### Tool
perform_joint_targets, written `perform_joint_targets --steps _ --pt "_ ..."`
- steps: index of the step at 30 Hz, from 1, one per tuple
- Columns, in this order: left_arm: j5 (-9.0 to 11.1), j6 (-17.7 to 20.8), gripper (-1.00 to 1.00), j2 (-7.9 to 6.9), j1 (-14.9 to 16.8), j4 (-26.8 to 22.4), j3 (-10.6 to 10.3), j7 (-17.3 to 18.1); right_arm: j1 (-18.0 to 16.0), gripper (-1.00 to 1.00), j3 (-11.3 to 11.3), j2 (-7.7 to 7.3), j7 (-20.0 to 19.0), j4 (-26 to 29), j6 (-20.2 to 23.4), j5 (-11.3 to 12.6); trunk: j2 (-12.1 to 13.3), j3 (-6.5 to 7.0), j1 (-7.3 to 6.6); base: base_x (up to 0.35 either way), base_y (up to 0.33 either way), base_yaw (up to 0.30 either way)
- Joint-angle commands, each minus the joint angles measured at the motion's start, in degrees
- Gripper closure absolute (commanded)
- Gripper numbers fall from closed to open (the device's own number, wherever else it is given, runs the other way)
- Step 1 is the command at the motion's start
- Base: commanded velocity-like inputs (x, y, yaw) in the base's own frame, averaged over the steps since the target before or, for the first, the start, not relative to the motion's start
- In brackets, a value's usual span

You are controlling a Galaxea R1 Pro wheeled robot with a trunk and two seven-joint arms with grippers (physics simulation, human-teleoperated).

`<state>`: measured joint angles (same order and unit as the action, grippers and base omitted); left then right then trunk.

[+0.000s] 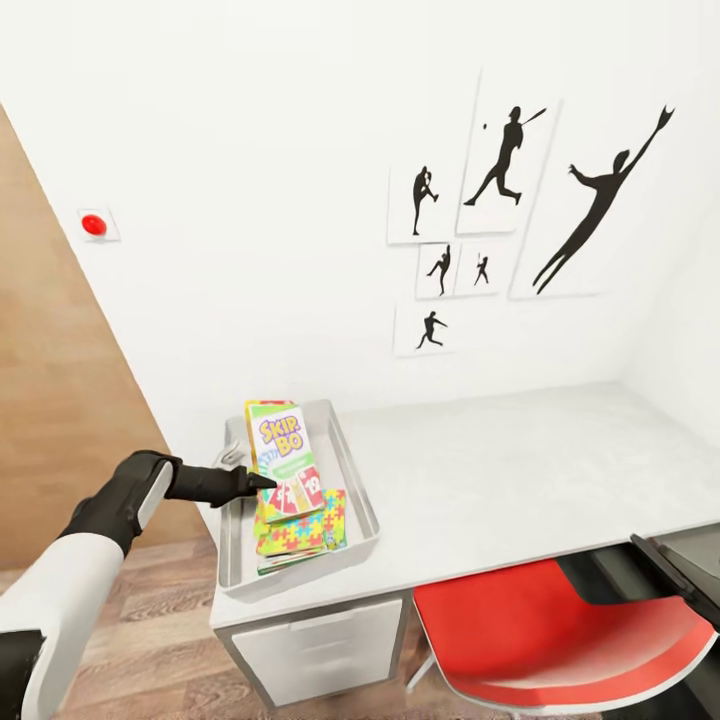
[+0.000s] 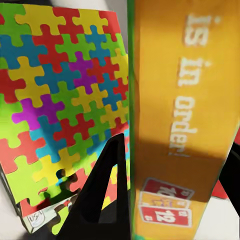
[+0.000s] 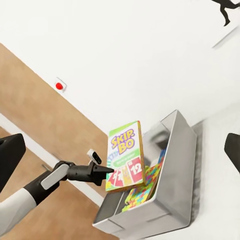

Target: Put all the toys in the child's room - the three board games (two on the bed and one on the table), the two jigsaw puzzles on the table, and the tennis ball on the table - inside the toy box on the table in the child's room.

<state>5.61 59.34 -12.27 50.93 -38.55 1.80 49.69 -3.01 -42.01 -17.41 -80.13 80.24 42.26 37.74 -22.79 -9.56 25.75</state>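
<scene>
The light grey toy box (image 1: 358,478) stands at the left end of the table (image 1: 520,470). A bright jigsaw puzzle (image 1: 312,527) lies inside it on other flat boxes. My left gripper (image 1: 258,482) is shut on the lower edge of the Skip-Bo board game (image 1: 284,452), which is tilted over the box. In the left wrist view the black fingers hold the game's orange side between them, with the puzzle (image 2: 60,100) behind. The right wrist view shows the game (image 3: 126,156) above the toy box (image 3: 176,160). My right gripper's fingers (image 3: 11,154) stand wide apart, holding nothing.
A red chair (image 1: 560,622) sits under the table's front edge. White drawers (image 1: 320,640) are below the toy box. My dark right arm and gripper are at the right. A wood panel (image 1: 50,400) and a red wall button (image 1: 94,225) are at the left.
</scene>
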Motion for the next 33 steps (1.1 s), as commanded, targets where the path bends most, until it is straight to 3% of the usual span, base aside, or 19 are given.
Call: perform_joint_targets --steps 1,21,33 --pt "0.4 0.5 1.0 0.01 0.1 0.1 0.0 -0.1 -0.1 -1.0 0.0 0.0 -0.1 0.0 0.5 0.1 -0.1 -0.22 0.03 0.0 0.0 0.0" --pt "0.7 0.7 1.0 0.42 0.1 0.3 0.0 1.1 0.0 -1.0 0.0 -0.08 0.0 0.0 0.5 0.0 -0.1 -2.1 0.03 0.0 0.0 0.0" --pt "0.7 0.7 1.0 0.4 0.1 0.3 0.0 5.3 -0.1 -1.0 0.0 -0.05 0.0 0.0 0.5 0.1 -0.1 -3.19 0.03 0.0 0.0 0.0"
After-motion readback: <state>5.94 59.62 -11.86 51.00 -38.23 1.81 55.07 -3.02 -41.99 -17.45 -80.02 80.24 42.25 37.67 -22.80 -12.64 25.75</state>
